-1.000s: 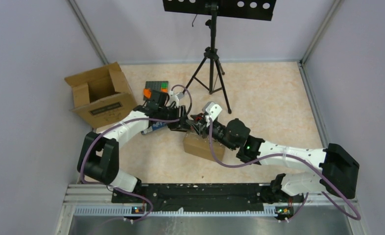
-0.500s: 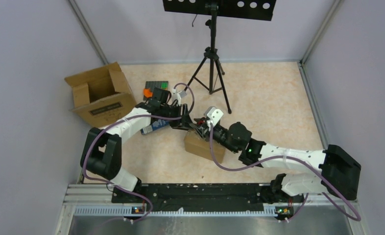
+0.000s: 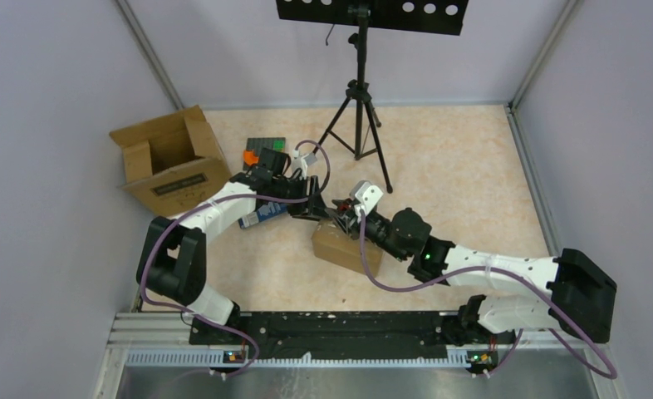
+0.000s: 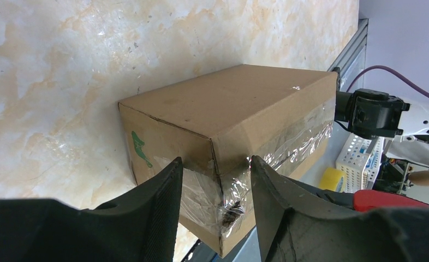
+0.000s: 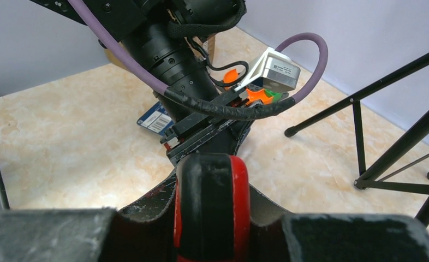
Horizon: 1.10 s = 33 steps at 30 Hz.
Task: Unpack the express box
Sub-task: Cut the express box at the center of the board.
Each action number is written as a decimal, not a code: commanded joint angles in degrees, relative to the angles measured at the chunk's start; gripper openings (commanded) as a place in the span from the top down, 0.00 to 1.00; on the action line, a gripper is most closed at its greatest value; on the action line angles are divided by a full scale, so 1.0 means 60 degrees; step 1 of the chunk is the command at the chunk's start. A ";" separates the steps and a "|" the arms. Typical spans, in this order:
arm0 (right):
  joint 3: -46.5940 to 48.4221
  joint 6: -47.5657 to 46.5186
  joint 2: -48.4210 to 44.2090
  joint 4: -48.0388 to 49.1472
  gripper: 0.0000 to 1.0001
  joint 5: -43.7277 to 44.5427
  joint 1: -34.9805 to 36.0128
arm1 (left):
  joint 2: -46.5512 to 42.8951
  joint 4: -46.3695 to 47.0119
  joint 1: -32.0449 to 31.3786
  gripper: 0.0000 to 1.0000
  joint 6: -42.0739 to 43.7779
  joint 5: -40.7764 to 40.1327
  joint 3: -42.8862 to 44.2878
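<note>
open box: far left on the table, flaps up, a dark label on its near side.
pad: black and green, flat on the table just right of the open box.
orange piece: touching the pad's near-left corner; too small to name.
packet: blue, lying near the pad and partly under the left arm.
left gripper: left of centre, at the far-left corner of the sealed box.
left fingers: the 2 stand about half apart and hold nothing. In the wrist view they sit on either side of the box's upright corner edge; whether the pads touch the tape is unclear.
sealed box: the task's box, lying flat at the table's centre, closed. It sits just near of both grippers.
tape: clear, running along 1 side of the sealed box and wrinkled around the corner in front of the left fingers.
green mark: small, on the box face left of that corner.
right gripper: over the sealed box's far edge, pointing far-left at the left wrist, close to it.
tool: red with a black grip, clamped tight between the 2 right fingers; its tip is hidden.
tripod: black, standing far of centre, its legs spread on the table right of the pad.
</note>
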 commanded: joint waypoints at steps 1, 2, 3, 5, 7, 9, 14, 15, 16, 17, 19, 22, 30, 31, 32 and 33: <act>-0.0004 0.0121 -0.0189 0.0237 1.00 -0.0083 -0.0084 | 0.0018 0.0016 -0.0022 0.48 0.0224 0.0091 0.0339; -0.0026 0.0154 -0.0178 0.0213 1.00 -0.0086 -0.0086 | 0.0010 0.0015 -0.0018 0.48 0.0224 0.0080 0.0339; -0.0060 0.0195 -0.0184 0.0206 1.00 -0.0085 -0.0085 | 0.0028 0.0015 -0.0021 0.48 0.0224 0.0077 0.0339; -0.0085 0.0335 -0.0203 0.0154 1.00 -0.0094 -0.0086 | 0.0043 0.0015 -0.0018 0.48 0.0210 0.0069 0.0353; -0.0067 0.0468 -0.0185 0.0051 1.00 -0.0190 -0.0083 | 0.0061 0.0028 -0.0022 0.48 0.0210 0.0062 0.0364; -0.0079 0.0591 -0.0137 0.0027 1.00 -0.0234 -0.0078 | 0.0101 0.0030 -0.0018 0.48 0.0197 0.0041 0.0403; -0.0040 0.0897 0.0042 -0.0057 1.00 -0.0313 -0.0082 | 0.0199 0.0072 -0.0020 0.48 0.0169 0.0003 0.0516; -0.0026 0.1114 0.0104 -0.0078 1.00 -0.0265 -0.0086 | 0.0240 0.0074 -0.0018 0.48 0.0168 -0.0004 0.0559; -0.0009 0.1210 0.0168 -0.0096 1.00 -0.0191 -0.0079 | 0.0293 0.0063 -0.0025 0.48 0.0166 -0.0005 0.0615; 0.0024 0.1286 0.0226 -0.0133 1.00 -0.0092 -0.0075 | 0.0340 0.0043 -0.0026 0.48 0.0166 -0.0011 0.0661; 0.0026 0.1354 0.0317 -0.0181 1.00 0.0011 -0.0076 | 0.0431 0.0037 -0.0022 0.48 0.0166 -0.0015 0.0749; -0.0111 0.1444 0.0302 -0.0079 1.00 0.0140 -0.0086 | 0.0599 0.0026 -0.0021 0.48 0.0191 -0.0041 0.0838; -0.0184 0.1848 0.0474 0.0511 1.00 0.0777 -0.0016 | 0.1162 0.0077 -0.0019 0.49 0.0224 0.0124 0.1256; -0.0135 0.1859 0.0557 0.0560 1.00 0.1020 0.0053 | 0.1205 0.0074 -0.0018 0.49 0.0230 0.0134 0.1312; -0.0069 0.1840 0.0659 0.0603 1.00 0.1251 0.0107 | 0.1215 0.0074 -0.0018 0.49 0.0225 0.0148 0.1370; -0.0003 0.1836 0.0760 0.0628 1.00 0.1465 0.0154 | 0.1244 0.0074 -0.0018 0.49 0.0224 0.0173 0.1422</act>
